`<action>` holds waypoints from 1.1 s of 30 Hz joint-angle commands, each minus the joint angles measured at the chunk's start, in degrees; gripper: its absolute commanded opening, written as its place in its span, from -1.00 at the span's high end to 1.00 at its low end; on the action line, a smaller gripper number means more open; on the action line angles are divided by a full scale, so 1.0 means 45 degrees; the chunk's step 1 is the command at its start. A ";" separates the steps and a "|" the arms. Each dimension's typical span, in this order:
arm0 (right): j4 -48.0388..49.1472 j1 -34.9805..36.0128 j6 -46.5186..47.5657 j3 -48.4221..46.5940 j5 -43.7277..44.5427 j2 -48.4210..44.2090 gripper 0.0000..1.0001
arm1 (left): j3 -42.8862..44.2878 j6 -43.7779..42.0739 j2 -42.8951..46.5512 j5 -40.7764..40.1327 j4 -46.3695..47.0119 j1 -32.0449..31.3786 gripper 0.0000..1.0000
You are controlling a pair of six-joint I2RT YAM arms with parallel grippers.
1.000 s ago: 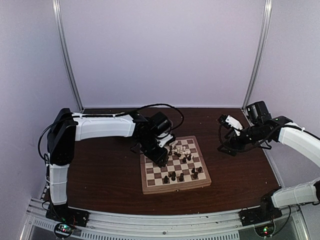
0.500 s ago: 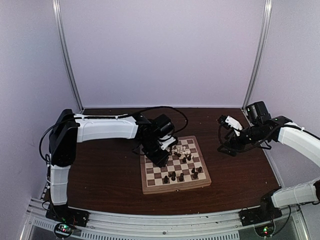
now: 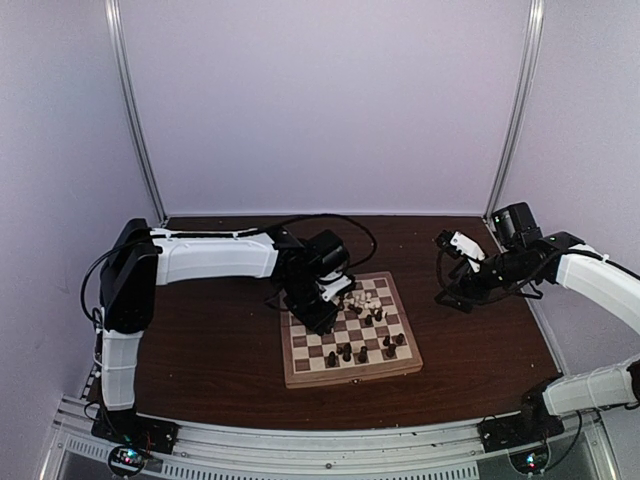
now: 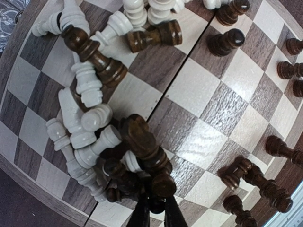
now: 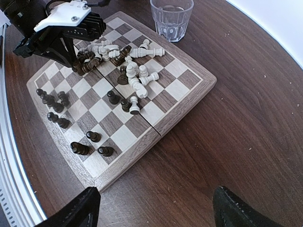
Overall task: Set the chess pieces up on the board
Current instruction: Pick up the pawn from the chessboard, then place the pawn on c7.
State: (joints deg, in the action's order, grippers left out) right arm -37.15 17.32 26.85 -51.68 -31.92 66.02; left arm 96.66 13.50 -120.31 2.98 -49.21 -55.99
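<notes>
Left hand is closed, seemingly pinching the base of a dark piece to draw it out of the tangle. Right hand hangs open and empty over the table, well apart from the board. A glass stands just off 1 board edge, crowding that approach. Most chess pieces lie heaped near that edge; white pieces lean on the pinched one and could tumble.
</notes>
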 commanded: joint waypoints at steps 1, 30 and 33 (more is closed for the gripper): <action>-0.0129 -0.0041 0.0088 0.0020 -0.0191 -0.0022 -0.71 | 0.0471 -0.0148 0.0140 0.0036 -0.0393 0.0002 0.84; -0.1822 0.1343 -0.0274 -0.3802 -0.3376 0.3519 -0.26 | -0.1666 -0.0978 0.4183 0.5295 0.2505 0.1055 0.89; -0.2062 0.1366 -0.0207 -0.3983 -0.3275 0.3562 -0.25 | -0.1822 -0.0774 0.4374 0.5644 0.2684 0.1038 0.89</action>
State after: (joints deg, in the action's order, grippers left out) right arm -43.20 22.90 26.37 -67.61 -44.01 82.08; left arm 89.65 9.52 -103.02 23.99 -40.80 -51.42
